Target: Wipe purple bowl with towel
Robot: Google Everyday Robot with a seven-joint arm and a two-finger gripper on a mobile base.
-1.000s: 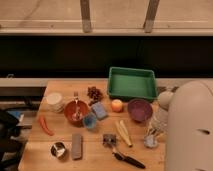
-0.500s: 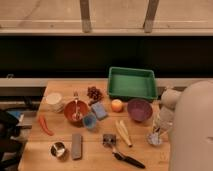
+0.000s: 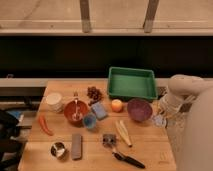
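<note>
From where I stand, the wooden desk (image 3: 95,157) begins on the left with a red chilli (image 3: 45,125) lying near the edge and a white cup (image 3: 54,101) behind it. Toward the front sit a small metal cup (image 3: 58,149) and, just beside it, a flat grey block (image 3: 76,146). Next comes the red-orange bowl (image 3: 76,111) with a spoon (image 3: 76,104) resting in it. A small blue cup (image 3: 90,120) stands close against its right side, and a blue sponge (image 3: 99,110) lies just past that. Behind these is a dark reddish cluster (image 3: 93,93); I can't make out what it is.

Around the middle, an orange (image 3: 117,105) sits in front of the green tray (image 3: 132,83), which stands at the back of the desk. Nearer the front, a pale yellow long thing (image 3: 123,132) lies at a slant beside a black-handled utensil (image 3: 122,156) with a metal head.

The purple bowl (image 3: 139,109) stands upright just right of the orange, in front of the tray's right corner. Right beside it, near the desk's right edge, the gripper (image 3: 163,112) hangs from the white arm (image 3: 185,85) coming in from the right. Its jaws are clenched on the towel (image 3: 159,121), a bunched pale cloth hanging by the bowl's right rim. I can't tell whether the cloth touches the bowl.
</note>
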